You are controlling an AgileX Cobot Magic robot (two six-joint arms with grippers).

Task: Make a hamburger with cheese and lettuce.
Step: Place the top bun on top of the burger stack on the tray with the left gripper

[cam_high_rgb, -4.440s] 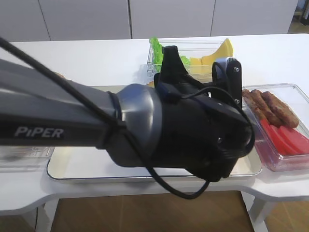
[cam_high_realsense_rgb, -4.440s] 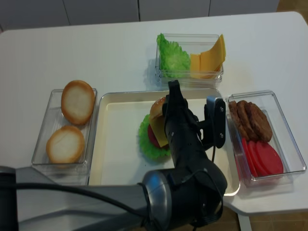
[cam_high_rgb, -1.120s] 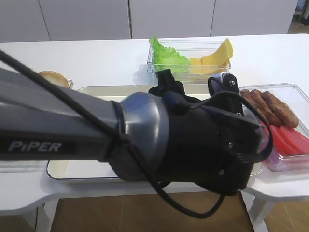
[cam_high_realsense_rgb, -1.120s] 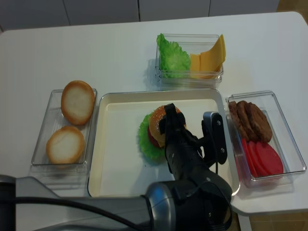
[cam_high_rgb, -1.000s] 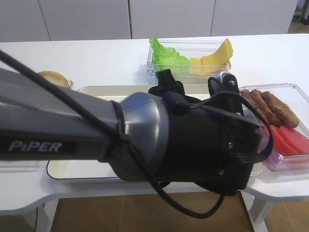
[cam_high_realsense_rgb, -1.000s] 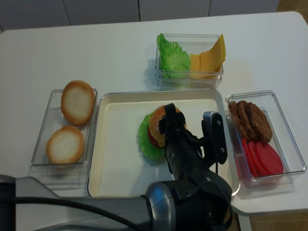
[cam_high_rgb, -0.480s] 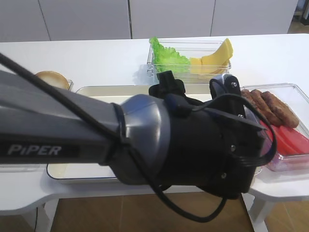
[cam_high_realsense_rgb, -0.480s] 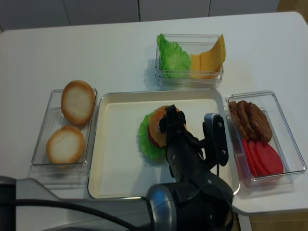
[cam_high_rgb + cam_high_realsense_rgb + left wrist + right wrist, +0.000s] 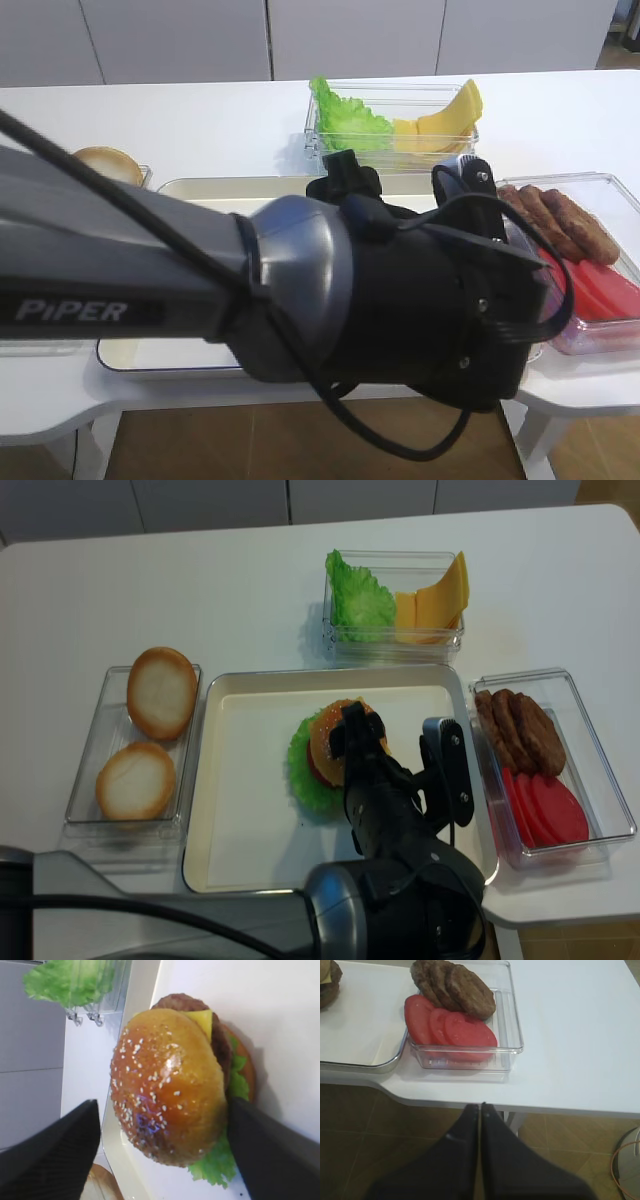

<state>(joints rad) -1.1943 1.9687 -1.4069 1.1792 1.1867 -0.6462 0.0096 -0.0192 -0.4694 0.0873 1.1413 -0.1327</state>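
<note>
The hamburger (image 9: 170, 1085) stands on the cream tray (image 9: 240, 810), with its sesame bun on top. A corner of yellow cheese (image 9: 197, 1017) shows under the bun, over the brown patty. The frilly green lettuce (image 9: 220, 1162) sticks out at the bottom. My left gripper (image 9: 162, 1105) is open and straddles the burger. One finger stands clear of the bun and the other lies close beside it. My right gripper (image 9: 480, 1106) is shut and holds nothing; it hangs out past the table's front edge, over the floor.
A clear bin (image 9: 395, 600) behind the tray holds a bunched lettuce leaf and yellow-orange slices. Right of the tray, a bin (image 9: 545, 770) holds patties and tomato slices. At the left, a bin (image 9: 140, 745) holds two pale bun halves. The left arm's bulk hides most of the tray in the exterior high view.
The left jaws have spread wider, away from the bun's sides. The bun, held tilted earlier, now rests on the stack. The right gripper has not moved.
</note>
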